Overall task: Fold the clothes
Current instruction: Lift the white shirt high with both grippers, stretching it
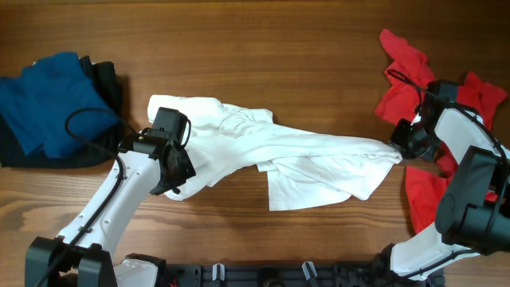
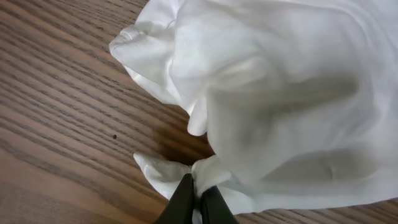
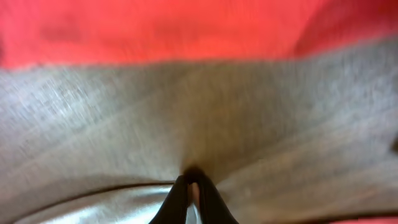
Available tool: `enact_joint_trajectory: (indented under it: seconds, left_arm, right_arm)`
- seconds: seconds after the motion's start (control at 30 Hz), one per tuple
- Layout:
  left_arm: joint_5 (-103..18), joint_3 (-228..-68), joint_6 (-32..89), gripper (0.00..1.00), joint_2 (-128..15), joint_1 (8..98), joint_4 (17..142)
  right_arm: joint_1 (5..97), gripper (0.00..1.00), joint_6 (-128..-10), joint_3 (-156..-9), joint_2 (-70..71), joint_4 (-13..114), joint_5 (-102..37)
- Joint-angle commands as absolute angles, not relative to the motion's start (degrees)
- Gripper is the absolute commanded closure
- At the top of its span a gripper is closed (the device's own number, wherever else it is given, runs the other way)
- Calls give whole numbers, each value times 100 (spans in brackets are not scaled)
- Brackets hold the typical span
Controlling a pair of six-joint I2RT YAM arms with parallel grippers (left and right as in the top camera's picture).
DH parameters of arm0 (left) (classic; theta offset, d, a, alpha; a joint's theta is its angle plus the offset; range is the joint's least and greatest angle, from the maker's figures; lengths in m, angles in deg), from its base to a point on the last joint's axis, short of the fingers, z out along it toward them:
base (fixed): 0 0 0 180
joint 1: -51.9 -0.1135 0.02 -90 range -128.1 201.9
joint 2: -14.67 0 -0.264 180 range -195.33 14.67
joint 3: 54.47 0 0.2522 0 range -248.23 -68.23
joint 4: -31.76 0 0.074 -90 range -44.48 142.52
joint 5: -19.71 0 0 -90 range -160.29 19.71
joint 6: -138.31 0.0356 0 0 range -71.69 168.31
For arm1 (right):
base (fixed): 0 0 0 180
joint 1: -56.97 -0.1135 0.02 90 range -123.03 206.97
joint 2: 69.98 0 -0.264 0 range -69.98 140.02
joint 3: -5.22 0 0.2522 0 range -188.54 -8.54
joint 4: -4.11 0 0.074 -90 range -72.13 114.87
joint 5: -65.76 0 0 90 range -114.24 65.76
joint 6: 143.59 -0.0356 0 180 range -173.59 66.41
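At tabletop [image 1: 263,48] centre: white T-shirt [image 1: 295,155] lay crumpled, stretched between hands.
Left hand [image 2: 198,198]: pinched shut on its left edge.
Right hand [image 3: 194,190]: pinched shut on its right end.
Handling: likely light, limp; grip corners.

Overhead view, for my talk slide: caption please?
Left gripper and right gripper pinch opposite ends of the white T-shirt, between blue garment and red garment.

Brown wood-grain table [image 1: 279,48], even soft light, small dark speck [image 2: 114,137], perhaps a knot
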State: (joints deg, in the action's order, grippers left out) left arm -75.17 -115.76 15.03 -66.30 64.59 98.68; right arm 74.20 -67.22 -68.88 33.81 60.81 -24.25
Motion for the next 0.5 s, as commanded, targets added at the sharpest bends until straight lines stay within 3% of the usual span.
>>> enact_joint_trajectory:
  seconds: [0.0,0.17,0.47]
  left_arm:
    - [-7614,-11939,1776,96,-6346,6426,9945]
    - [-7611,-13359,2135,96,-5680,6369,10192]
    - [-7550,-15149,2133,96,-4982,5602,10343]
  right_arm:
    - [7424,96,-6707,-7591,3080,6643,-2584]
    - [7424,96,-6407,-9268,2293,8013,-2901]
    - [7424,96,-6058,-10520,1154,8890,-2899]
